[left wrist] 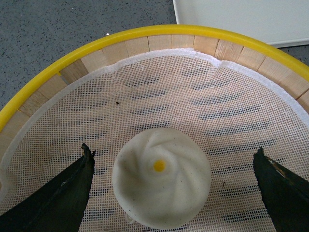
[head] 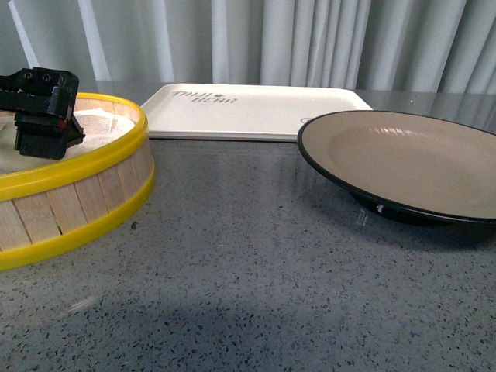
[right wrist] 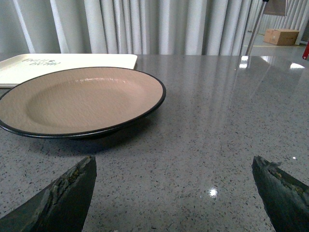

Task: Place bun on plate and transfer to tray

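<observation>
The bun [left wrist: 161, 191] is soft, matt dough on a white woven mesh liner [left wrist: 193, 96] in the steamer basket [head: 70, 205] of bare wooden slats and glossy yellow rim; beside that basket, the plate [head: 403, 159] looks glazed, the tray [head: 256, 116] smooth plastic, the speckled table [head: 256, 279] polished.

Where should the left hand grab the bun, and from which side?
Grip the bun by its round sides, below the pleated top, coming down from above: the open left hand straddles it, and the steamer wall likely blocks a sideways approach.
</observation>
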Robot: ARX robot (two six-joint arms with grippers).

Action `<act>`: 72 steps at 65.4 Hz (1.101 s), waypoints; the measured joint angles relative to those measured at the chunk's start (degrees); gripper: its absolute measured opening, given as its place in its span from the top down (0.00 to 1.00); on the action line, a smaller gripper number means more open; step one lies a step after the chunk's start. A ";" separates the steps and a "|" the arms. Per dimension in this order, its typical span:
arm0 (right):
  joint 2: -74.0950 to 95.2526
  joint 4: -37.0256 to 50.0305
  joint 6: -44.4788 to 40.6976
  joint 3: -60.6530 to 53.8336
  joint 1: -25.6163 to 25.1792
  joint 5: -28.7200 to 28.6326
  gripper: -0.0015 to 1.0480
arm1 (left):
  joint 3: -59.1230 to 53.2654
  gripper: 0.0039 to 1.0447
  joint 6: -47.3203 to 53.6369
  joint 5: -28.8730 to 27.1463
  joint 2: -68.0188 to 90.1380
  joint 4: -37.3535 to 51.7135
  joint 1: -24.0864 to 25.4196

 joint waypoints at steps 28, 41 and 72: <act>0.00 0.00 0.00 0.00 0.00 0.00 0.08 | -0.09 0.55 0.24 -0.44 0.90 0.37 -0.13; 0.00 0.00 0.00 0.00 0.00 0.00 0.08 | -0.02 0.84 0.26 -0.39 0.87 0.26 -0.13; 0.00 0.00 0.00 0.00 0.00 0.00 0.08 | 3.96 0.96 0.26 0.44 -1.03 -2.60 -0.35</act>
